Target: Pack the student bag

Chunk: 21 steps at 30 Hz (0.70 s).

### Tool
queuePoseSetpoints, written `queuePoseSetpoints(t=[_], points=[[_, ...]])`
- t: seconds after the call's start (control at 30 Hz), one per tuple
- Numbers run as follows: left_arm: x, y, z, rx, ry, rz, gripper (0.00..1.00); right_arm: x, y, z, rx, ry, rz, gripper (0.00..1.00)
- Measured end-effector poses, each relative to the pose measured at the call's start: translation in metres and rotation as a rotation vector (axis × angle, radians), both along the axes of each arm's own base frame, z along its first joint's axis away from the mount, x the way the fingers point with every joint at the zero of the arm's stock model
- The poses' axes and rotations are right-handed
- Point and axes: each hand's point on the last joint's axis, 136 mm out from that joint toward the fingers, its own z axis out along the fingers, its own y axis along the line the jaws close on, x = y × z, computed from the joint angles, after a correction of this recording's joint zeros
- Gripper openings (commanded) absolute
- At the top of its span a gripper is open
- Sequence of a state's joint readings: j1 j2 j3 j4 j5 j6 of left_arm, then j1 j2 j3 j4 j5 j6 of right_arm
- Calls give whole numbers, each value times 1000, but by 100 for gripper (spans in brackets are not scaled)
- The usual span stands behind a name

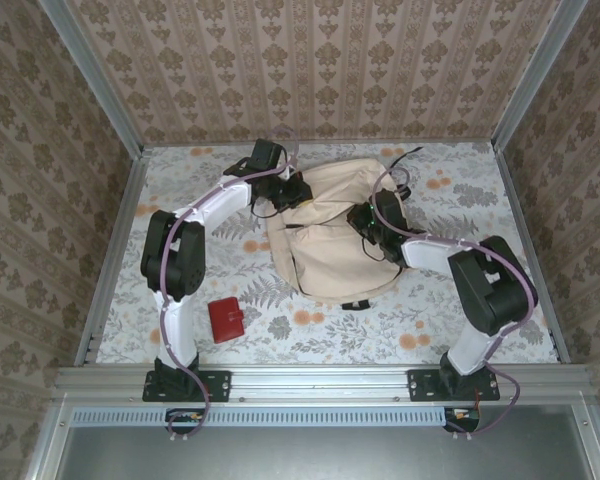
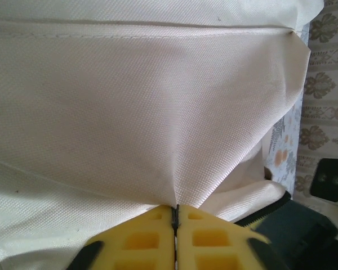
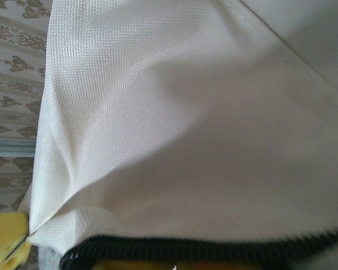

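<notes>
Low left of the top view: small red case (image 1: pixel 225 320), flat on the floral table (image 1: pixel 460 320), just beside the left arm, well apart from the bag. Not packed yet.

Mid-frame, top view: the student bag (image 1: pixel 330 240), cream fabric, slumped on the table between the two arms, strap end poking out at its lower edge. Mouth not seen gaping; contents, if any, hidden.

Left gripper (image 2: pixel 176 218), at the bag's upper left corner in the top view: yellow fingers pressed together, a tent of cream cloth drawn down into the seam between them. Clamped on the bag fabric.

Right gripper (image 1: pixel 365 222), on the bag's right side: dark zipper teeth (image 3: pixel 203 247) along the bottom of its wrist view, the left gripper's yellow fingers at lower left pinching a fold of cloth. Its own fingers nearly together.

Beyond, top of frame: patterned wall (image 1: pixel 320 60).

Judged early: cloth gripped, probably toward opening the bag. Left to do: mouth opened, red case lifted in, zip closed.
</notes>
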<state>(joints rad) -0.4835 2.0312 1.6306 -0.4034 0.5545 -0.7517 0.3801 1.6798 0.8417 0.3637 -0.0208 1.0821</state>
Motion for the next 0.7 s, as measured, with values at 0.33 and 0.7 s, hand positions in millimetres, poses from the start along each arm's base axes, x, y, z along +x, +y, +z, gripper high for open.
queuePoseSetpoints(t=[0.33, 0.7], points=[[-22, 36, 38, 32, -49, 33, 63, -64, -25, 59, -86, 2, 61, 81], [-109, 145, -5, 375, -1, 97, 88, -107, -39, 40, -312, 120, 207, 100]])
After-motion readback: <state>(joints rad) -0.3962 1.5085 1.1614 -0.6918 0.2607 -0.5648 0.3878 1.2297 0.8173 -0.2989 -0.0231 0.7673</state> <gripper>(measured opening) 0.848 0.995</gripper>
